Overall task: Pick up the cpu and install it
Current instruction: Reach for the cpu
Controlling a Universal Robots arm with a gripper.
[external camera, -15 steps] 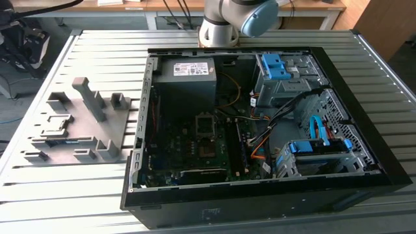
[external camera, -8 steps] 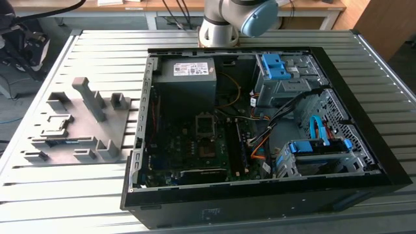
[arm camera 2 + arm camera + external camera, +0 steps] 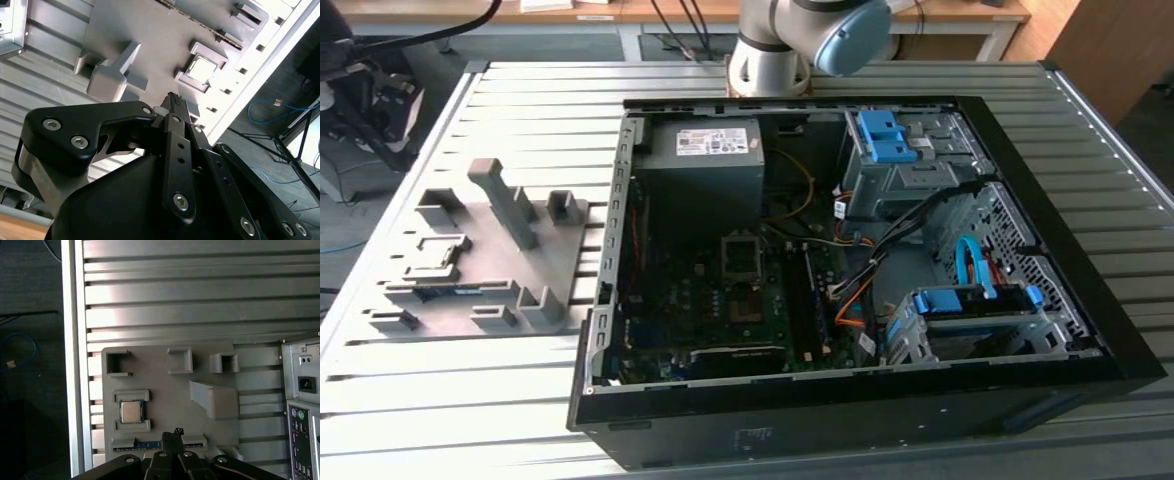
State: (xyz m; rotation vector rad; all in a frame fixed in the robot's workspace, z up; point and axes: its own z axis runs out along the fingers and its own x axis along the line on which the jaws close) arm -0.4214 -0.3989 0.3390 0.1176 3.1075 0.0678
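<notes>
Slatted metal table [image 3: 454, 400], dark floor past its rim. Holdings, from the exterior view's left to its right:

1. Grey fixture plate [image 3: 560, 270], flat on the slats near the table's rim. It carries raised cradles and one tall post [image 3: 500, 195].
2. cpu [image 3: 131, 412], in the first wrist view: silver top up, seated flat in its cradle on that plate. Raised lips hug two opposite sides; the other two sides are open.
3. My gripper [image 3: 176, 434], hanging above the plate: jaws closed, holding nothing. The tip is over bare plate, beside the cpu and not over it.
4. Open computer case [image 3: 854, 410], just beside the plate, with the socket [image 3: 742, 256] on the board inside.

Step in hand, as I judge it: approach to the pick, chip not yet lifted. A grasp would call for parted jaws, centred over the chip, pads set to its open sides.

Room: clear air above the cradle, post well apart, and the case wall is the edge to clear.
</notes>
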